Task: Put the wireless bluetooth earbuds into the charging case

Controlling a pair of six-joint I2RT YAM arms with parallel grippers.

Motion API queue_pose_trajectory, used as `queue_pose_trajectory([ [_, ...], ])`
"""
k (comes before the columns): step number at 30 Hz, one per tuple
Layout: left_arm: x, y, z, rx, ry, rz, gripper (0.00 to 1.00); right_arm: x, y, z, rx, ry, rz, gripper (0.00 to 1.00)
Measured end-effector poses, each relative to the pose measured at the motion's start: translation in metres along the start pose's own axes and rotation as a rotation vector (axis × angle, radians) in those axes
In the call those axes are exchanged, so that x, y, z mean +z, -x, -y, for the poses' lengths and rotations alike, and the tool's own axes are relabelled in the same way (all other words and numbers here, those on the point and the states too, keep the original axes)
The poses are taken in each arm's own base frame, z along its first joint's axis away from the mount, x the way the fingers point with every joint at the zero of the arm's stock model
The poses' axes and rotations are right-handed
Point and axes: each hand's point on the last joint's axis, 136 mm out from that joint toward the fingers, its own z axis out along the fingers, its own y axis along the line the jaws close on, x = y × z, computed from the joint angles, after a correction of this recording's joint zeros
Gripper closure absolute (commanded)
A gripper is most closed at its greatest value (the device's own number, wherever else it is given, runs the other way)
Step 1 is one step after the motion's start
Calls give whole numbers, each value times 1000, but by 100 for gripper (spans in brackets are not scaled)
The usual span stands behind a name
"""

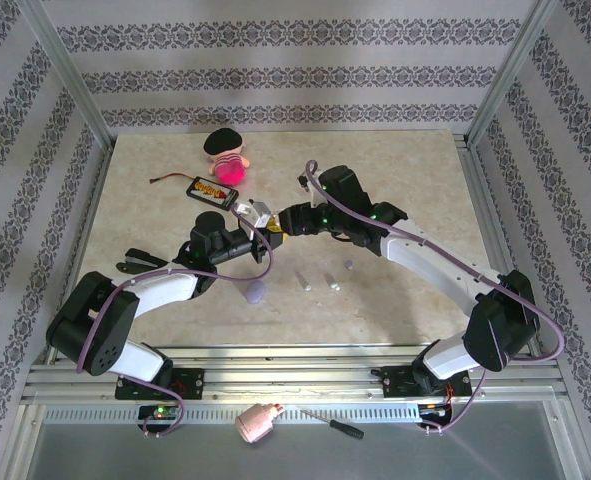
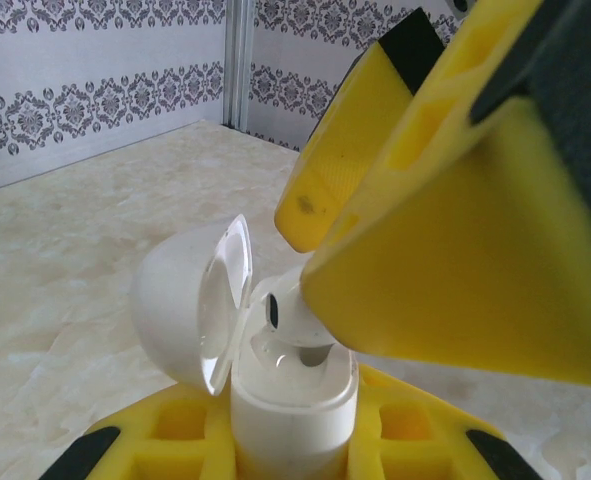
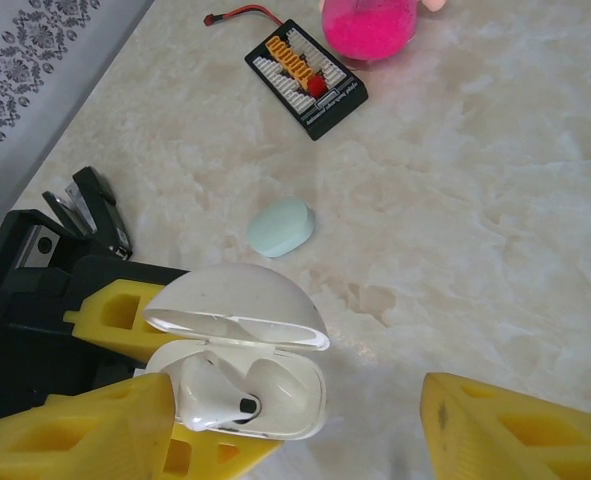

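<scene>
Above the table, the left end effector clamps the open case with one bud inside. The right end effector stands open, empty; two buds lie loose nearby.

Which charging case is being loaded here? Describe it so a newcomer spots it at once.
Above the middle of the table, the left hand clamps a white charging case. Its lid is flipped open with a white earbud lying inside, unlike the closed mint case lying loose on the table nearby.
</scene>
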Motion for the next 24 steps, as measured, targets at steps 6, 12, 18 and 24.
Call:
queue_pose_trajectory([
  [6,0,1,0,-25,0,1,100,0,-1,7,9,-11,2,34],
  [12,0,1,1,-51,-3,2,100,-4,-1,9,15,-2,6,34],
  [18,-1,3,0,-73,-1,8,100,-6,0,8,13,9,9,34],
  [24,-4,7,-2,-86,6,18,100,-16,4,13,16,-6,29,34],
])
